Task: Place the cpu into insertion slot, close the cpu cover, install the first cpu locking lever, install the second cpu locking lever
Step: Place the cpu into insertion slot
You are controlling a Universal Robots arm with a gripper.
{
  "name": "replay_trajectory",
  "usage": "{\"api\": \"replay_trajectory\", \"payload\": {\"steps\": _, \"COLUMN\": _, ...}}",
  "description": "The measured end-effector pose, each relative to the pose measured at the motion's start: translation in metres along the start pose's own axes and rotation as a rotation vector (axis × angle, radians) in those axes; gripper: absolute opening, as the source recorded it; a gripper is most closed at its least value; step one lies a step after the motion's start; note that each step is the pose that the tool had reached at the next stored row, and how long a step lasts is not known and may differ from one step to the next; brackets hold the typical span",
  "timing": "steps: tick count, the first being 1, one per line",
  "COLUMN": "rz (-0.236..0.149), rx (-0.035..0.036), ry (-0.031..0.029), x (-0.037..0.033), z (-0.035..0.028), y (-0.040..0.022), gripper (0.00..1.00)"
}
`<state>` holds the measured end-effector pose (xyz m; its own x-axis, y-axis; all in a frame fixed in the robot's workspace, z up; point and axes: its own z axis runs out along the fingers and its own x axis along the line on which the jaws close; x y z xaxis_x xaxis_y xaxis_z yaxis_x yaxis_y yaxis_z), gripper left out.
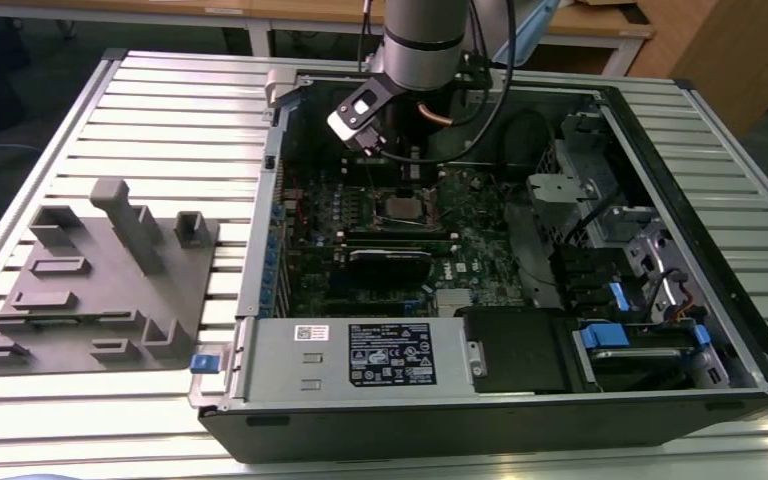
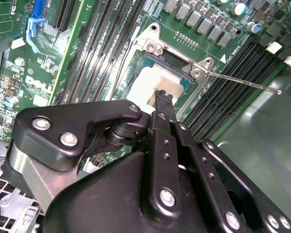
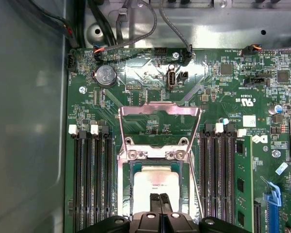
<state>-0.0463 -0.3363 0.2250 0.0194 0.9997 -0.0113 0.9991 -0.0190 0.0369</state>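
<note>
The small flat square chip with a pale silvery top (image 3: 153,180) lies in the square socket with a thin metal rim (image 1: 380,208) on the green board (image 3: 223,97). The black pincer (image 3: 159,195) has its fingers pressed together, with the tips right over the chip. The thin silvery metal frame cover (image 3: 160,108) is flipped open.

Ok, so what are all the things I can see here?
table: one, silvery, under everything
computer case: one, black, open, on the table
rack: one, grey, on the table at the exterior view's left
circuit board: one, green, inside the case
chip: one, pale silvery, lying in the socket
socket: one, dark, on the board
cover: one, silvery, flipped open beside the socket
memory slots: several, black, either side of the socket
robot arm: one, grey, above the case; black jaws shut, at the chip
</note>
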Motion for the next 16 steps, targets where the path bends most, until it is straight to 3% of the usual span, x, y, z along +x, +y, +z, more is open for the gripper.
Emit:
{"api": "replay_trajectory", "payload": {"steps": 9, "rz": 0.0, "rx": 0.0057, "ry": -0.0007, "x": 0.0, "z": 0.0016, "y": 0.0, "gripper": 0.11}}
{"api": "replay_trajectory", "payload": {"steps": 16, "rz": 0.0, "rx": 0.006, "ry": -0.0007, "x": 0.0, "z": 0.0017, "y": 0.0004, "gripper": 0.11}}
